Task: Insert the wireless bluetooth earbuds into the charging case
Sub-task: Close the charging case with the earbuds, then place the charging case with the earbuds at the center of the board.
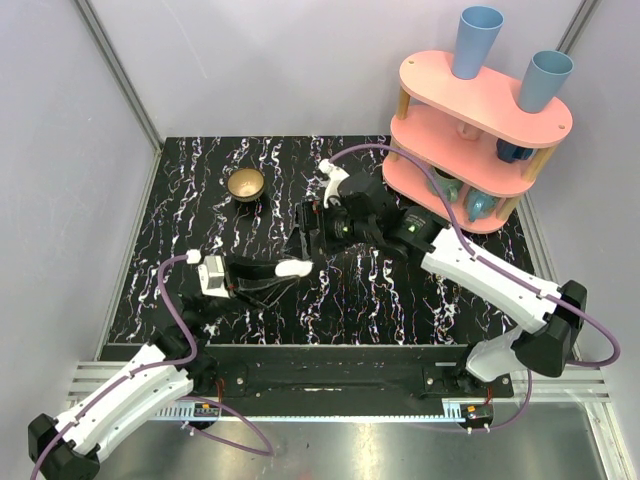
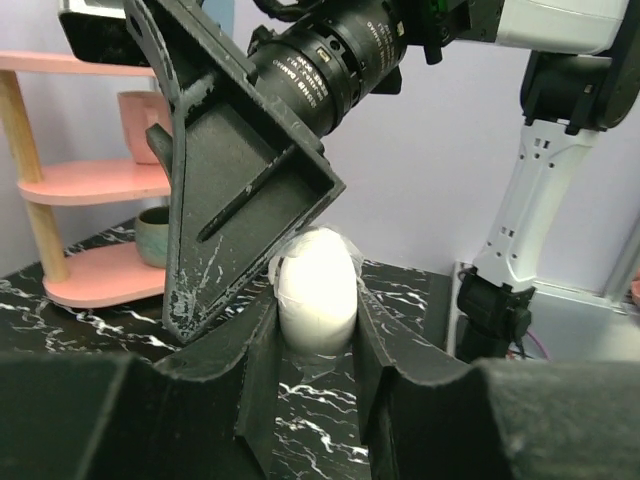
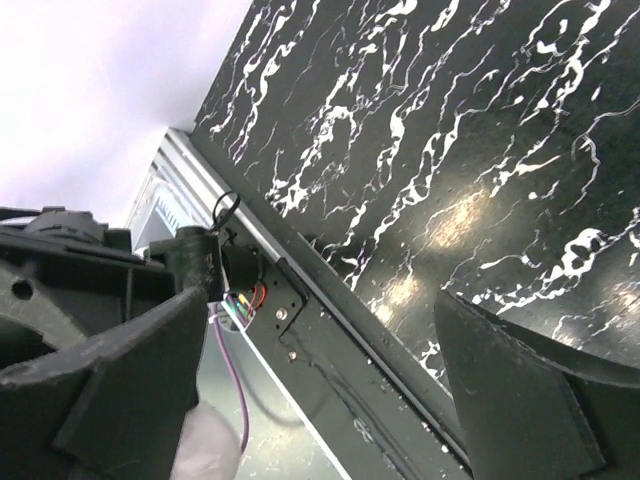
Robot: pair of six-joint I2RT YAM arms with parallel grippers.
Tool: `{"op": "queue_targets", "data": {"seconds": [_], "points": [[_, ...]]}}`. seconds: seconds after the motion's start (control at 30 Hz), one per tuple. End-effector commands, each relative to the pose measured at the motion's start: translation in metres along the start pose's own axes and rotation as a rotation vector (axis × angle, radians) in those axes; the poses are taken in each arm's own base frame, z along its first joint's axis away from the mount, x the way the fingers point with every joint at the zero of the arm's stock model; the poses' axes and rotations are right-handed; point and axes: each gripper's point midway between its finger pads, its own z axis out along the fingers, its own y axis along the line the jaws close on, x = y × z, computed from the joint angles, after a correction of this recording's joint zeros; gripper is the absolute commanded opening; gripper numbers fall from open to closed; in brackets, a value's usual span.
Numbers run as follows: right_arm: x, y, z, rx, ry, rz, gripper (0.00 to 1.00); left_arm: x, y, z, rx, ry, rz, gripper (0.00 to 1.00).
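Note:
The charging case (image 1: 293,267) is a smooth white oval pebble, and my left gripper (image 1: 278,272) is shut on it well above the marble table. The left wrist view has the case (image 2: 316,290) standing on end between my two black fingers (image 2: 255,370), lid closed. My right gripper (image 1: 300,240) hangs open directly behind and above the case, and one of its black fingers (image 2: 240,200) looms over it. In the right wrist view the right gripper (image 3: 320,330) has nothing between its jaws. The earbuds are out of view.
A small brass bowl (image 1: 246,184) sits at the back left of the black marble table (image 1: 380,300). A pink tiered shelf (image 1: 480,110) with blue cups stands at the back right. The table's near metal rail (image 3: 330,340) runs along the front edge.

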Motion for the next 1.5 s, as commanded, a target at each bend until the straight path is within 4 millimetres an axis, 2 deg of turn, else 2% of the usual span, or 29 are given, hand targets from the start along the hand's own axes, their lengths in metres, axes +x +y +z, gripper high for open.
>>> {"op": "queue_targets", "data": {"seconds": [0.0,0.17,0.23,0.37,0.43,0.47,0.5,0.57,0.6,0.63,0.73,0.87,1.03,1.07,1.1,1.13,1.2,1.23,1.3,1.47], "points": [[0.007,0.022,-0.018,-0.047,-0.023,-0.029,1.00,-0.028,0.012,0.001,-0.092,-0.087,-0.016,0.00],[0.017,0.007,-0.026,0.018,-0.052,-0.009,1.00,-0.029,0.019,-0.003,-0.154,-0.088,-0.043,0.00],[0.009,0.002,-0.033,0.050,-0.100,-0.008,1.00,-0.029,0.023,-0.004,-0.179,-0.087,-0.052,0.00],[-0.010,-0.004,-0.046,0.095,-0.205,0.004,1.00,-0.017,0.029,-0.004,-0.217,-0.023,-0.095,0.00],[-0.020,-0.014,-0.054,0.153,-0.276,0.027,1.00,-0.010,0.038,-0.005,-0.273,0.011,-0.127,0.00],[-0.018,-0.022,-0.055,0.182,-0.291,0.050,1.00,0.011,0.046,-0.010,-0.336,0.093,-0.193,0.00],[-0.023,-0.028,-0.062,0.215,-0.333,0.058,1.00,0.008,0.056,-0.011,-0.405,0.104,-0.220,0.00],[-0.018,-0.041,-0.065,0.261,-0.348,0.088,1.00,0.033,0.065,-0.016,-0.506,0.238,-0.335,0.00],[-0.019,-0.048,-0.070,0.291,-0.375,0.105,1.00,0.042,0.061,-0.014,-0.489,0.292,-0.362,0.00],[-0.017,-0.051,-0.072,0.296,-0.383,0.116,1.00,0.061,0.063,-0.013,-0.496,0.371,-0.400,0.00],[-0.007,-0.059,-0.071,0.311,-0.372,0.133,1.00,0.085,0.053,-0.007,-0.448,0.452,-0.497,0.00],[0.003,-0.066,-0.070,0.322,-0.364,0.179,1.00,0.090,0.055,0.004,-0.431,0.386,-0.570,0.00],[0.003,-0.082,-0.088,0.398,-0.414,0.202,1.00,0.105,0.081,0.010,-0.553,0.334,-0.643,0.00],[0.005,-0.086,-0.092,0.423,-0.413,0.197,1.00,0.096,0.083,0.022,-0.532,0.273,-0.673,0.00],[0.001,-0.089,-0.098,0.444,-0.434,0.192,1.00,0.095,0.082,0.028,-0.513,0.265,-0.687,0.00],[0.001,-0.090,-0.100,0.454,-0.438,0.185,1.00,0.107,0.085,0.031,-0.519,0.291,-0.706,0.00],[-0.002,-0.090,-0.109,0.459,-0.451,0.165,1.00,0.111,0.087,0.038,-0.515,0.282,-0.753,0.00],[-0.002,-0.090,-0.112,0.457,-0.456,0.159,1.00,0.122,0.091,0.037,-0.535,0.295,-0.770,0.00],[0.000,-0.093,-0.117,0.464,-0.464,0.149,1.00,0.124,0.093,0.041,-0.535,0.256,-0.807,0.00],[0.007,-0.098,-0.125,0.463,-0.470,0.161,1.00,0.153,0.106,0.041,-0.602,0.243,-0.902,0.00]]}}
